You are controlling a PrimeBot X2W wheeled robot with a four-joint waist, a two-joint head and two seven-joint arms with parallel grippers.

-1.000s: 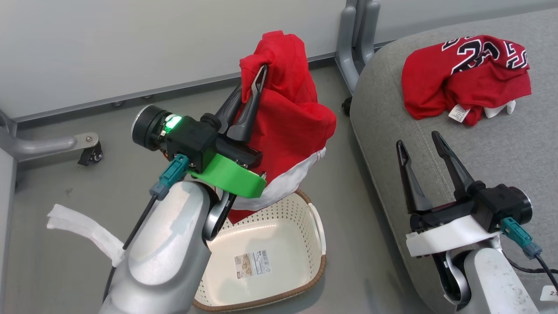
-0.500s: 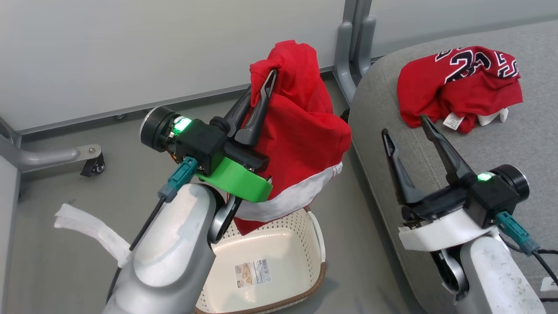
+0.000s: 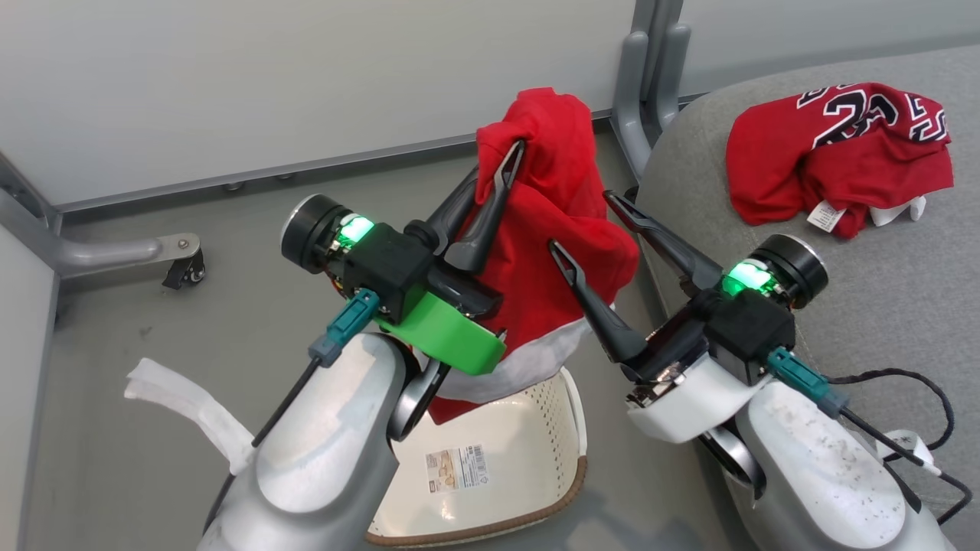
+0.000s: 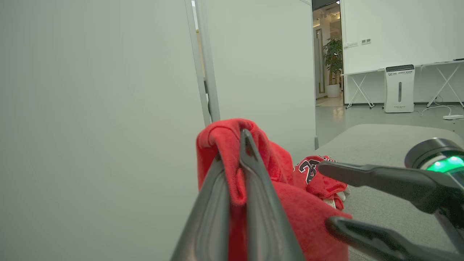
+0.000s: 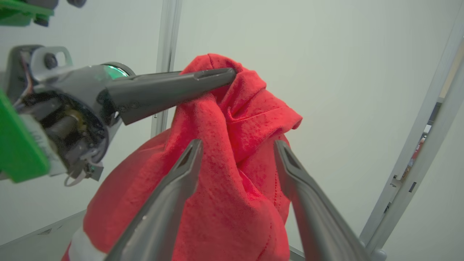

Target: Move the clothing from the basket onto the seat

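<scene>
Clothing, one red piece, hung above the basket from the left gripper, which was clamped on a small fold. The jersey lay on the seat. The right gripper stood wide open close by. That thin pinch might slip, or a nudge from the open fingers could drop the cloth on the floor.

The bright red garment has a white band; the red jersey bears black-and-white numbers; the cream perforated basket has a brown rim.
</scene>
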